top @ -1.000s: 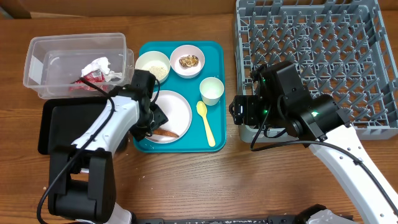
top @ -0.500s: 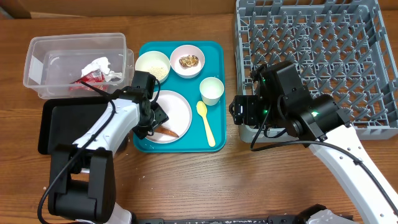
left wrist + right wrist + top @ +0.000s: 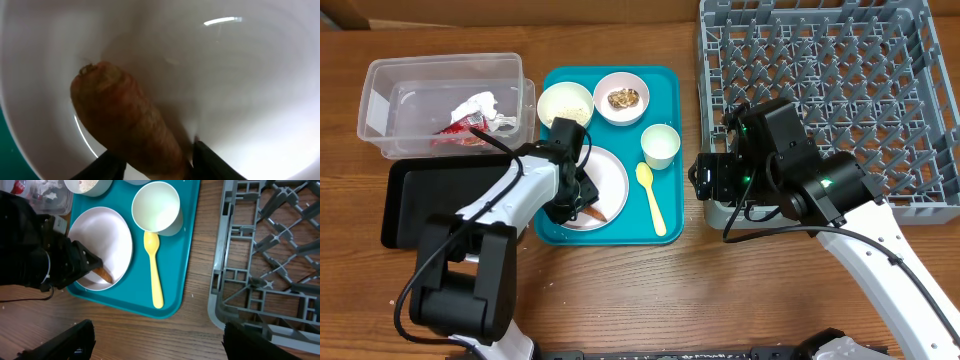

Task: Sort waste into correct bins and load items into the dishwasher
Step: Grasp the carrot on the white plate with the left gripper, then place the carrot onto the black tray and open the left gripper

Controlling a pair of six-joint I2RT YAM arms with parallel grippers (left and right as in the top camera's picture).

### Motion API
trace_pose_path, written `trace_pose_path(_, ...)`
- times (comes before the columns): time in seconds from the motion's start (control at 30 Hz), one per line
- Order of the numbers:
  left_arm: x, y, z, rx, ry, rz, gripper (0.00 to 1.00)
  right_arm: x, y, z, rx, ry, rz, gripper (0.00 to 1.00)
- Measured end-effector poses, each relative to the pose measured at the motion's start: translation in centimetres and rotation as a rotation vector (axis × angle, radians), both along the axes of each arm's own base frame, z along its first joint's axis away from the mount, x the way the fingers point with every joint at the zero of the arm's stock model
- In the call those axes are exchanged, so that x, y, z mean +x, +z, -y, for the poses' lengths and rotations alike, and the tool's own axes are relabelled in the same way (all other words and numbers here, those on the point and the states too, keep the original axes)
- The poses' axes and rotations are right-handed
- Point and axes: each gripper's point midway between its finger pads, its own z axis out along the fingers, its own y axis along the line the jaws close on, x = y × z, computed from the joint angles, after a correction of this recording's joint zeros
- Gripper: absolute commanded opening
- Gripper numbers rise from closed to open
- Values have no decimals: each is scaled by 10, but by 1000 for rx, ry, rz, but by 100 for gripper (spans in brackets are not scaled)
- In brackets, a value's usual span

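Observation:
A brown sausage lies on the pale round plate, which sits on the teal tray. My left gripper is down on the plate with a black finger closing in on each side of the sausage. In the overhead view the sausage pokes out below that gripper. My right gripper hangs open over bare wood between the tray and the grey dish rack. The clear tub holds the red wrapper and crumpled paper.
The black tray lies under the left arm. On the teal tray are a bowl of rice, a bowl of crumbs, a white cup and a yellow spoon.
The left gripper has slid right across the plate onto the sausage and its jaws are closing in on it. The right arm has not moved.

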Motion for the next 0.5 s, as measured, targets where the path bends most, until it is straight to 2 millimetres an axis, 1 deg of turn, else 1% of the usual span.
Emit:
trace_pose_path(0.17,3,0,1,-2,0,4,18,0,0,1,-3,-2,-1,85)
trace_pose_path(0.2,4,1,2,-5,-7,5,15,0,0,1,-4,-2,-1,85)
trace_pose_path(0.33,5,5,4,-4,-66,-37,10,0,0,1,-4,-2,-2,85)
trace_pose_path(0.4,3,11,4,6,-93,-82,10,0,0,1,-3,-2,-2,85)
trace_pose_path(0.43,3,16,3,11,-106,-101,10,0,-1,1,-4,-2,-2,85)
trace_pose_path(0.5,10,34,4,18,-126,-109,11,0,0,1,-3,-2,-1,85)
